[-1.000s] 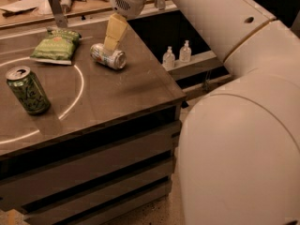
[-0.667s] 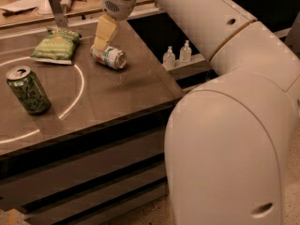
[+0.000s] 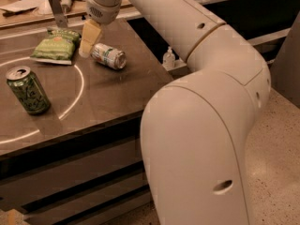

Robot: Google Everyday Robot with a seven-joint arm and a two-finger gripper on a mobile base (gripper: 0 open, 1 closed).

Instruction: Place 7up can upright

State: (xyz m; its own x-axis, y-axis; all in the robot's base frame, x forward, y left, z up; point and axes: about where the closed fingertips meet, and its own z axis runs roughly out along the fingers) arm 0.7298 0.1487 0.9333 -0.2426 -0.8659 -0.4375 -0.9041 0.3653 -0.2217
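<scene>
The 7up can (image 3: 108, 56) is silvery-white with green and red marks. It lies on its side on the dark table (image 3: 112, 95), silver top pointing right and toward me. My gripper (image 3: 89, 39) hangs from the cream arm (image 3: 187, 41) just left of the can's far end, well above the table and close to the can. It does not touch the can.
A dark green patterned can (image 3: 28, 90) stands upright at the left. A green chip bag (image 3: 56, 46) lies behind it, left of the gripper. A white circle line (image 3: 80, 86) is drawn on the table. Small bottles (image 3: 168, 59) stand past the table's right edge.
My gripper has moved left and slightly down, from above the can's far end to beside its left end. The can has not moved.
</scene>
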